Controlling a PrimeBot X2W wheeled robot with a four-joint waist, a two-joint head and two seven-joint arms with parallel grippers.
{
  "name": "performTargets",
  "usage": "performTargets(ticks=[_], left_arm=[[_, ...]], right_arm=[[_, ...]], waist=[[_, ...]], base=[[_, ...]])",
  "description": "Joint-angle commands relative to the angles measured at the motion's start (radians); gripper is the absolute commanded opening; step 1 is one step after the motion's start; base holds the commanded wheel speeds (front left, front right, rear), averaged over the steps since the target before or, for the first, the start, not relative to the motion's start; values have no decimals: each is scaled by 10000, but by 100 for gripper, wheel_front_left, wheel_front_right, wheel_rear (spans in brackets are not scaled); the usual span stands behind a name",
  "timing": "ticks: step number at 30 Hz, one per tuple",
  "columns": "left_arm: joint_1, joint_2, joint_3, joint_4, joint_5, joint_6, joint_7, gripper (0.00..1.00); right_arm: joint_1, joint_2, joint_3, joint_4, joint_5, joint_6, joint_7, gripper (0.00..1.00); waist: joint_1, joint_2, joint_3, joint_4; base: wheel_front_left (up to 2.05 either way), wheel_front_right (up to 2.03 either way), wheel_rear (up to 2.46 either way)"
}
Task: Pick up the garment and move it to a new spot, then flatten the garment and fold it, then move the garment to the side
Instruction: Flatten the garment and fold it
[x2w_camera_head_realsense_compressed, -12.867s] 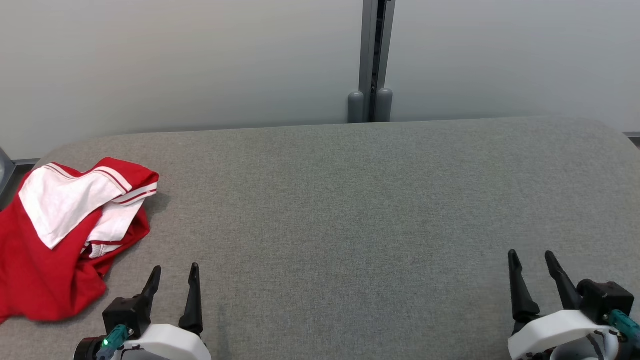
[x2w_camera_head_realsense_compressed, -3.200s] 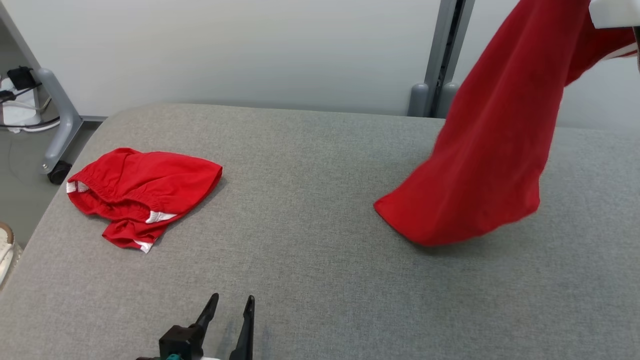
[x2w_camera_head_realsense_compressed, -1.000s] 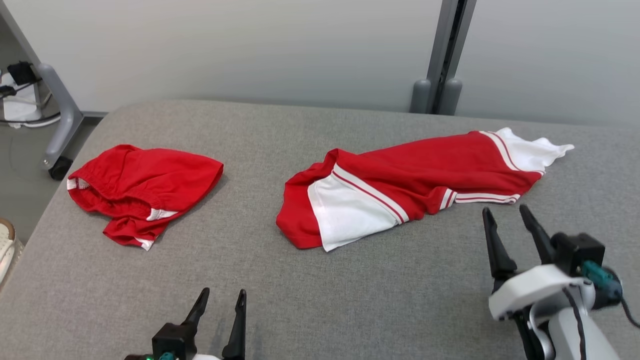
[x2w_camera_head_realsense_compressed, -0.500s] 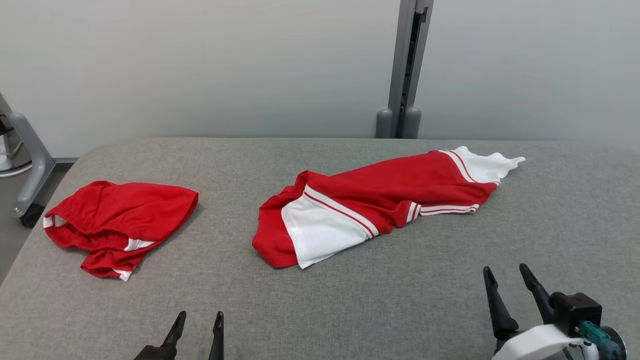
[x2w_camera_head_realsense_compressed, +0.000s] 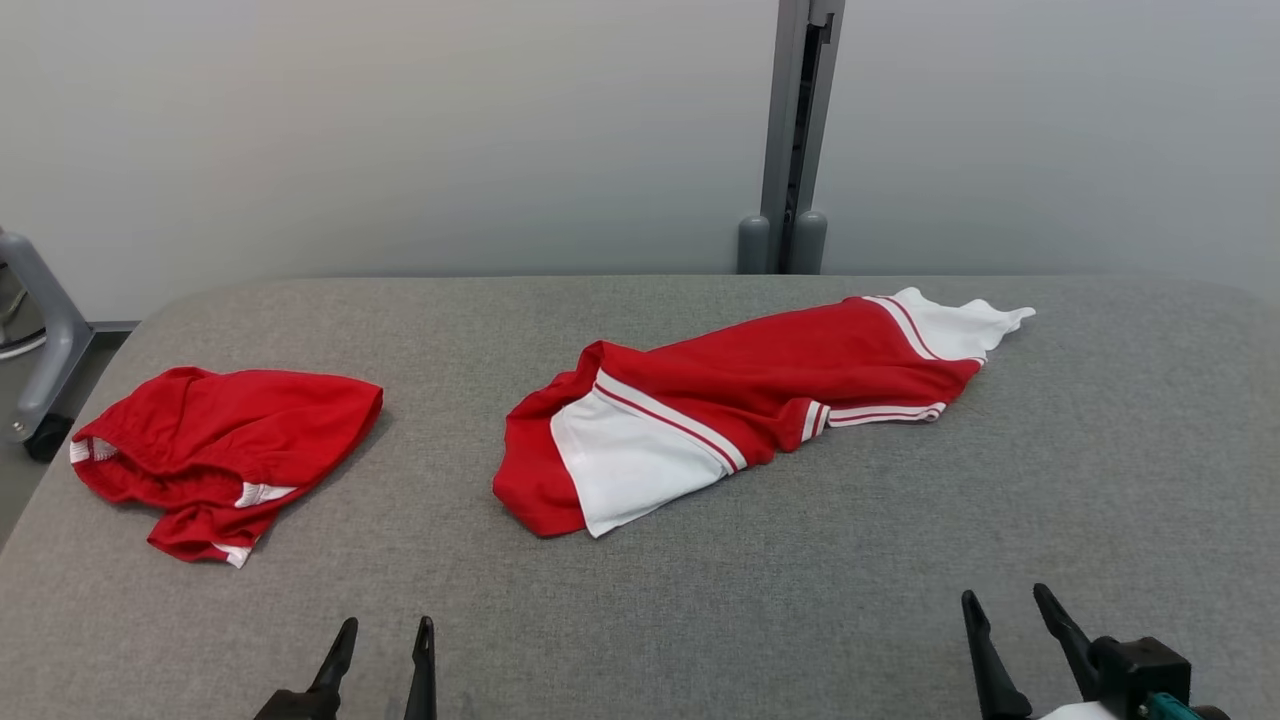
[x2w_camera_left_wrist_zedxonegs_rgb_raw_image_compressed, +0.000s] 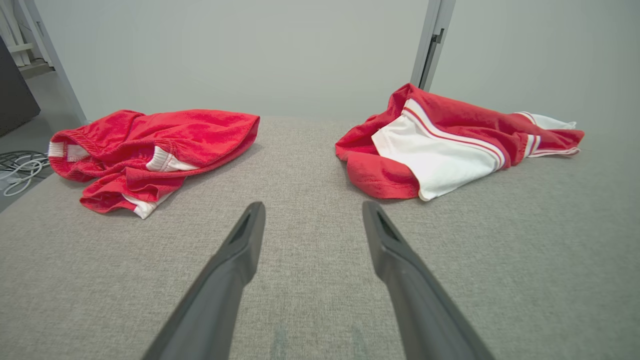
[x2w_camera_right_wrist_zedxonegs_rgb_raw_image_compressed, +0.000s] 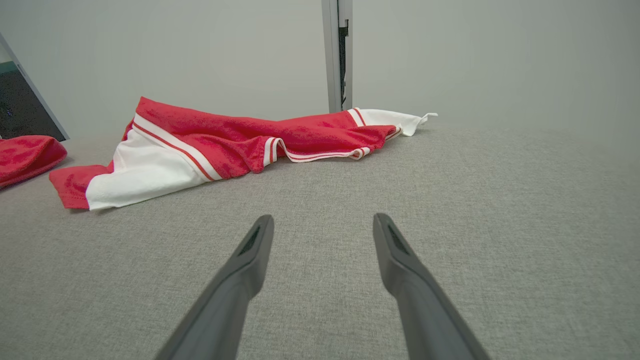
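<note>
Garment (x2w_camera_head_realsense_compressed: 740, 400) mid-table (x2w_camera_head_realsense_compressed: 700, 620), long axis near-left to far-right, white tip pointing far-right, well ahead of left gripper (x2w_camera_head_realsense_compressed: 387, 624) and right gripper (x2w_camera_head_realsense_compressed: 1004, 594), both spread wide, empty

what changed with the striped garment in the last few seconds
The right gripper let go of the red and white garment it had held hanging, and drew back, open. The garment now lies stretched out on the table. The red shorts and the open left gripper stayed put.
</note>
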Motion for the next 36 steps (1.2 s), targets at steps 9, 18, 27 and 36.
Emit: performTargets(ticks=[9, 18, 27, 36], left_arm=[[-614, 38, -694, 0, -293, -4, -1, 100], [-1234, 32, -1552, -18, -618, 118, -1, 100], [-1390, 36, -1921, -140, -956, 296, -1, 100], [-1560, 35, -2096, -249, -1186, 469, -1, 100]], right_arm=[[-1050, -56, 1412, 476, -174, 1, -51, 100], [-3292, -56, 2626, 1779, -428, 1, -52, 100], [-4601, -149, 3301, 3032, -590, 1, -52, 100], [-4692, -206, 3499, 3323, -658, 1, -27, 95]], waist=[[0, 0, 1004, 1194], [0, 0, 2381, 2838], [0, 0, 3041, 3682], [0, 0, 3280, 3650]], base=[[0, 0, 0], [0, 0, 0], [0, 0, 0], [0, 0, 0]])
